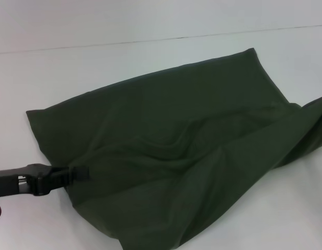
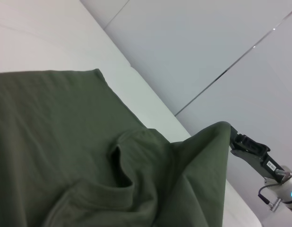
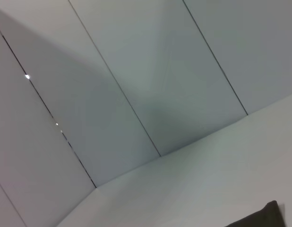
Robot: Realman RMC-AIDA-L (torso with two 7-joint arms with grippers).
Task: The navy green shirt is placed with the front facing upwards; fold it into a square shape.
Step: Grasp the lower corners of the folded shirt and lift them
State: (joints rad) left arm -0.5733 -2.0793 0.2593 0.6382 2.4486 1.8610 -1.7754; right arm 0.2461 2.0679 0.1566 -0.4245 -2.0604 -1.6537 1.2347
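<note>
The navy green shirt (image 1: pixel 171 151) lies spread over the white table, plain side up, with wrinkles across its middle. No lettering shows. My left gripper (image 1: pixel 82 172) comes in low from the left and is shut on the shirt's near left edge. At the right edge of the head view the cloth rises off the table. In the left wrist view the shirt (image 2: pixel 65 151) peaks up to my right gripper (image 2: pixel 232 136), which is shut on that raised corner. A small dark corner of the shirt (image 3: pixel 264 218) shows in the right wrist view.
The white table (image 1: pixel 72 67) runs back to a pale wall (image 1: pixel 150 15). Bare tabletop lies behind the shirt and at the front right (image 1: pixel 286 208).
</note>
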